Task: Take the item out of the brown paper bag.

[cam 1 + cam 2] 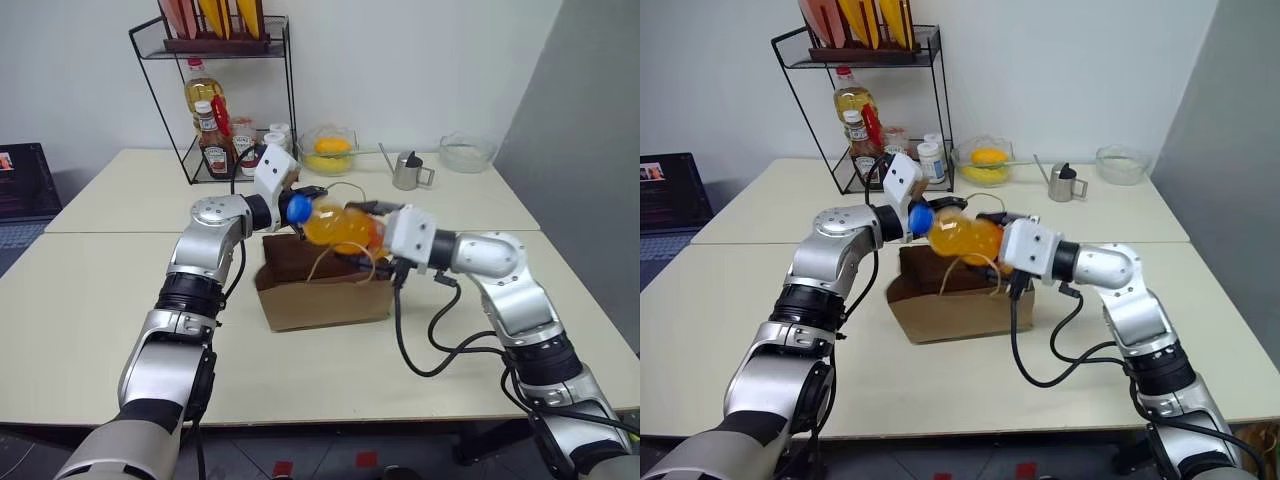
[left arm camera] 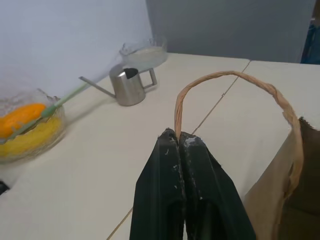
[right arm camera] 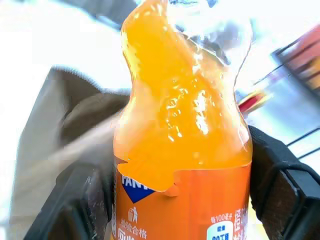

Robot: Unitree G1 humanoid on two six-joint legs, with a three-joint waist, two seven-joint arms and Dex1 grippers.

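Observation:
The item, a small bottle of orange drink [image 1: 337, 228] with a blue cap [image 1: 298, 208], lies sideways in the air just above the open mouth of the brown paper bag [image 1: 325, 292]. My right gripper [image 1: 368, 232] is shut on its labelled body; in the right wrist view the bottle [image 3: 182, 125] stands between the two black fingers [image 3: 277, 185]. The bag stands on the table in front of me. My left gripper [image 2: 178, 136] is shut on one beige loop handle [image 2: 235, 76] and holds it up at the bag's far side, close to the blue cap.
A black wire rack [image 1: 215, 100] at the back left holds a yellow oil bottle [image 1: 203, 95] and ketchup bottles [image 1: 213, 140]. Behind the bag are a glass bowl of yellow fruit [image 1: 330, 150], a metal pitcher [image 1: 407, 172] and a second glass bowl [image 1: 467, 152]. A black cable [image 1: 420, 350] loops beside the right arm.

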